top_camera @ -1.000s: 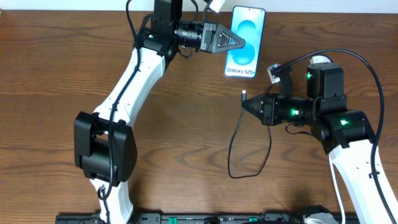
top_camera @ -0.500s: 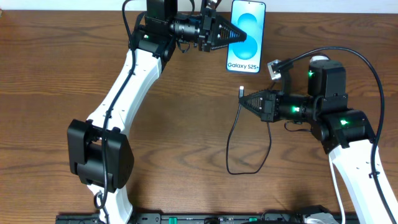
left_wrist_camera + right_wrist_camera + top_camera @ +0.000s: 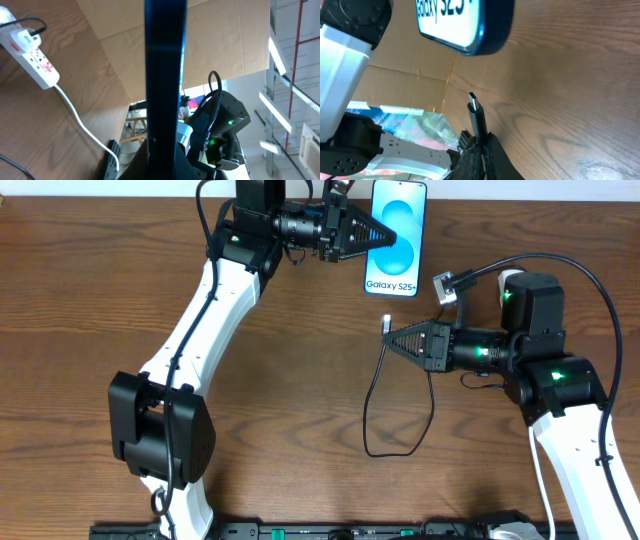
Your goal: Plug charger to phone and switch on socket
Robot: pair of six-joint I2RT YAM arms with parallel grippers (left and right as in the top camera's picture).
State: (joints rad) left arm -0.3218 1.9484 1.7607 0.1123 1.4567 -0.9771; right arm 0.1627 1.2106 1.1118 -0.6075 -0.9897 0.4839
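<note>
The phone (image 3: 396, 238) is held up above the far middle of the table, blue screen up, "Galaxy S25+" text at its near end. My left gripper (image 3: 388, 237) is shut on its left edge; in the left wrist view the phone (image 3: 165, 75) runs up as a dark edge-on slab from the jaws. My right gripper (image 3: 392, 339) is shut on the charger (image 3: 388, 326), whose plug tip points up toward the phone's near end, a short gap away. In the right wrist view the plug tip (image 3: 475, 112) stands below the phone's end (image 3: 470, 25). The socket (image 3: 32, 52) shows in the left wrist view.
The charger's black cable (image 3: 385, 430) hangs in a loop in the air below my right gripper. The socket's white cord (image 3: 82, 125) trails across the wood in the left wrist view. A white plug (image 3: 512, 277) sits behind my right arm.
One second ago my left gripper and the phone shifted slightly up. My right gripper with the charger has moved up, closer to the phone's near end.
</note>
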